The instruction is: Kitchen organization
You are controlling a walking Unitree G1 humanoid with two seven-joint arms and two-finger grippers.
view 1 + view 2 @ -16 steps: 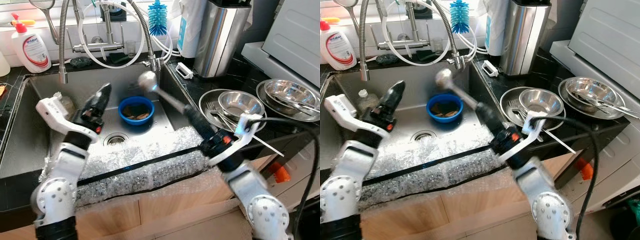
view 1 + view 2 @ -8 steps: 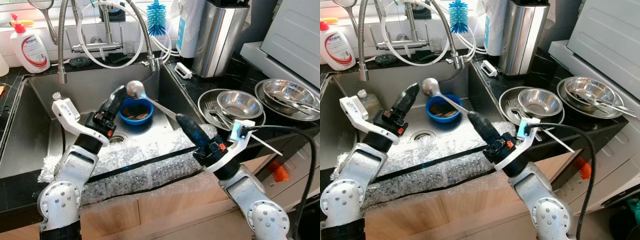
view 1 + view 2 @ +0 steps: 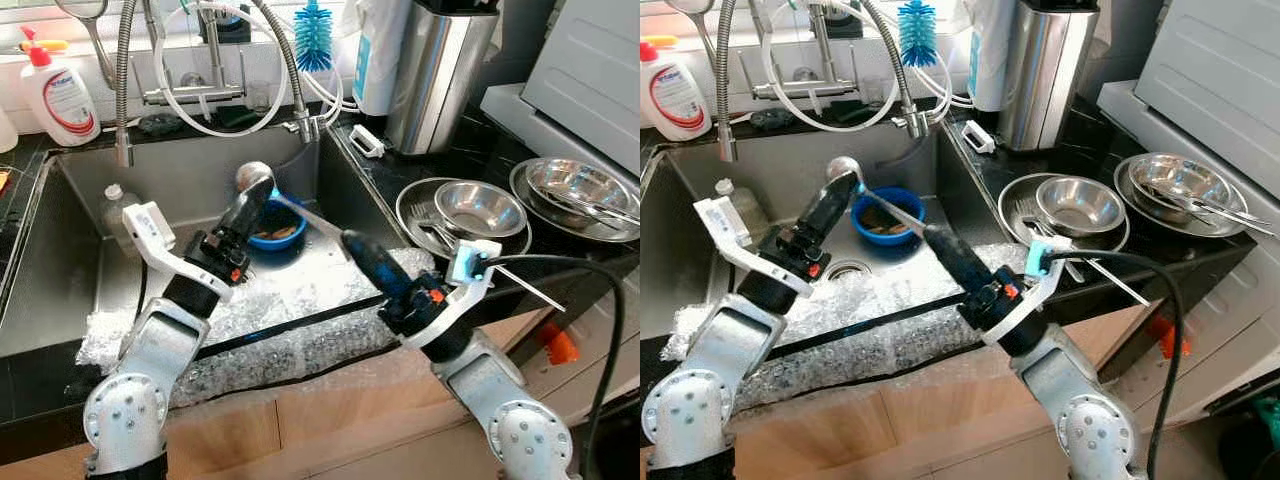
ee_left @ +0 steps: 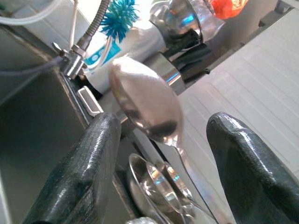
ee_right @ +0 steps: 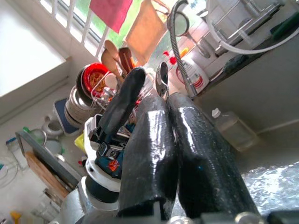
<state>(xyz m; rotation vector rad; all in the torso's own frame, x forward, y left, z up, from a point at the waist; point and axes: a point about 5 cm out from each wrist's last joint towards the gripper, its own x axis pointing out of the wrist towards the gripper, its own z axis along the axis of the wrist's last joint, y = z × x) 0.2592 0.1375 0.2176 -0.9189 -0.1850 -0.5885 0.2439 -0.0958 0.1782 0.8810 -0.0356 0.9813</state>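
Change: since the earlier frames my left gripper (image 3: 250,196) has swung in from the sink's left side toward the ladle (image 3: 256,181); my right gripper (image 3: 357,250) has brought the ladle bowl lower and further left, so the two now meet.
Ladle: held up over the sink (image 3: 60,300), bowl end above the blue bowl (image 3: 283,228), handle slanting down and right into my right gripper.
Right gripper: fingers pressed together on the ladle handle, above the bubble wrap (image 3: 300,330) at the sink's front edge.
Left gripper: fingers spread apart; in the left wrist view the ladle bowl (image 4: 145,105) sits between the two fingers (image 4: 91,163), close to one and not clamped by either.
Surroundings: steel bowls (image 3: 480,205) and plates on the counter to the right; soap bottle (image 3: 62,92) and blue brush (image 3: 314,35) behind the sink; a small bottle (image 3: 118,205) in the sink.
Step in hand: as I judge it, a hand-over of the ladle from right to left.
Next move: the left fingers need to close on the ladle's neck or bowl before the right lets go; the polished metal looks slippery, so the grip should be firm and centred.
Risk: releasing early would drop the ladle into the blue bowl.
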